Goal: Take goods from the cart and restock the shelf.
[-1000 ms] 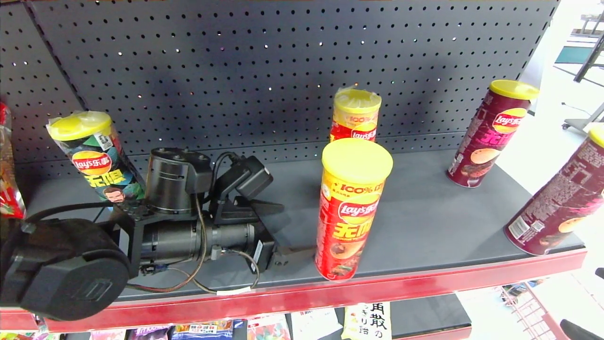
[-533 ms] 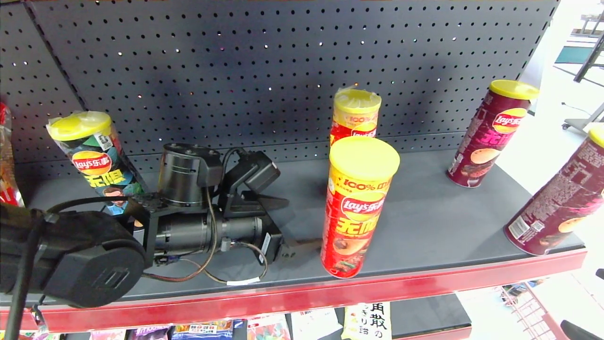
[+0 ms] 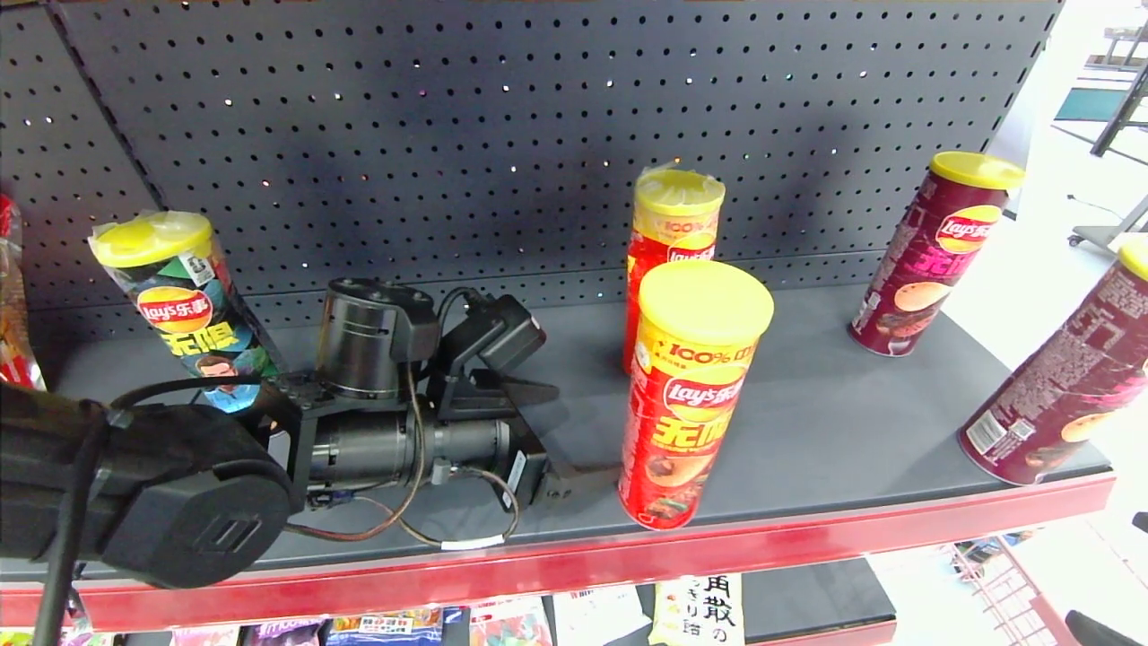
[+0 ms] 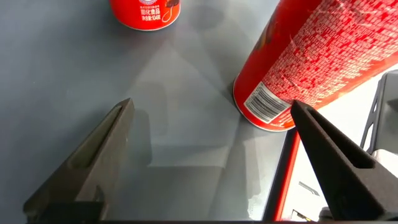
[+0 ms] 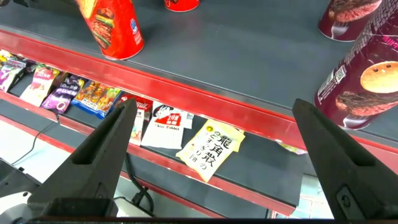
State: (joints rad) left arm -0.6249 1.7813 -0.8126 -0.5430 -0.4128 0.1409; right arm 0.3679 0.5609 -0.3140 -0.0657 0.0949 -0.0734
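Observation:
A red chip can [image 3: 691,395] with a yellow lid stands upright near the front of the grey shelf [image 3: 807,431]. It also shows in the left wrist view as a red can [image 4: 298,62]. My left gripper [image 3: 587,429] lies low over the shelf just left of it, open. In the left wrist view my left gripper [image 4: 211,106] has its jaws wide apart, and the can's base sits at the tip of the finger nearer the shelf's front edge. A second red can [image 3: 674,215] stands behind. My right gripper [image 5: 212,104] hangs open in front of the shelf's red lip [image 5: 217,93].
Two maroon cans [image 3: 933,251] [image 3: 1067,377] stand at the shelf's right end, and a teal can [image 3: 184,296] at the back left. A pegboard wall [image 3: 538,135] backs the shelf. Snack packets [image 5: 211,146] lie on the lower shelf. Bare shelf lies between the red and maroon cans.
My left arm has slid to the right along the shelf. The front red can has shifted right with it, staying upright.

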